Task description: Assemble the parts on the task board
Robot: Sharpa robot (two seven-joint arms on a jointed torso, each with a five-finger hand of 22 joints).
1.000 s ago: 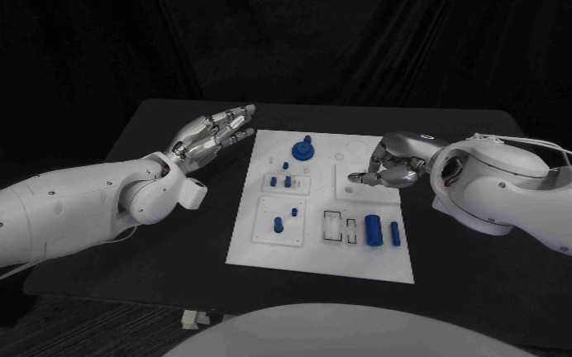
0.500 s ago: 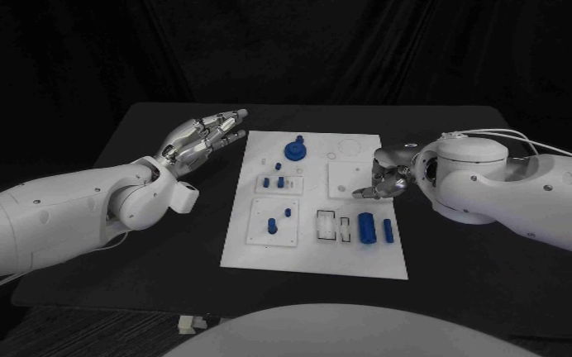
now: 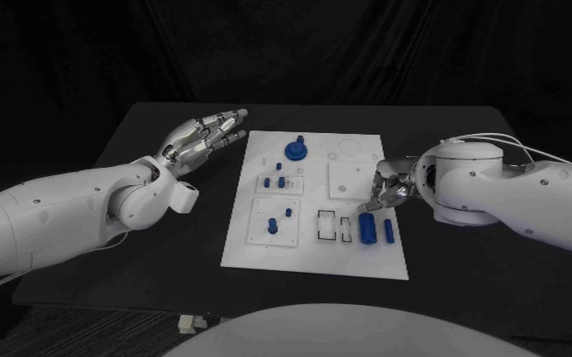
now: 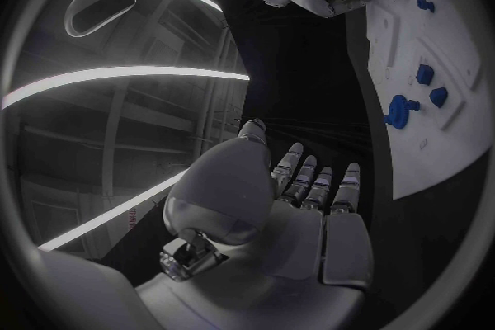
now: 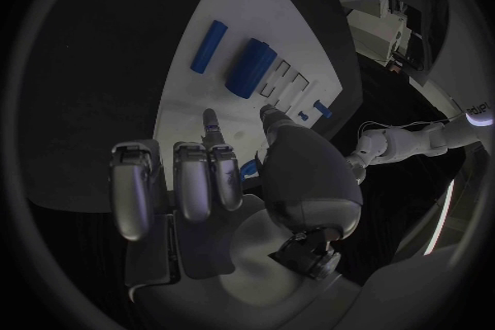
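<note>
White task board (image 3: pixel 312 251), blue parts (image 3: pixel 367 229)

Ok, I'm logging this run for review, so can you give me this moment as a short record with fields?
surface: black table
board: white task board plate, mid-table
parts: small blue pieces on the board, including a thick blue cylinder near its right edge
left hand: fingers apart, holding nothing, left of the board
right hand: over the board's right edge, fingers pointing toward the thick cylinder; contact unclear

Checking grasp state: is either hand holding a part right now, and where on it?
Nothing held. The left hand hovers flat and spread beside the task board; the right hand is over the board near the blue cylinders, its fingers apart.
</note>
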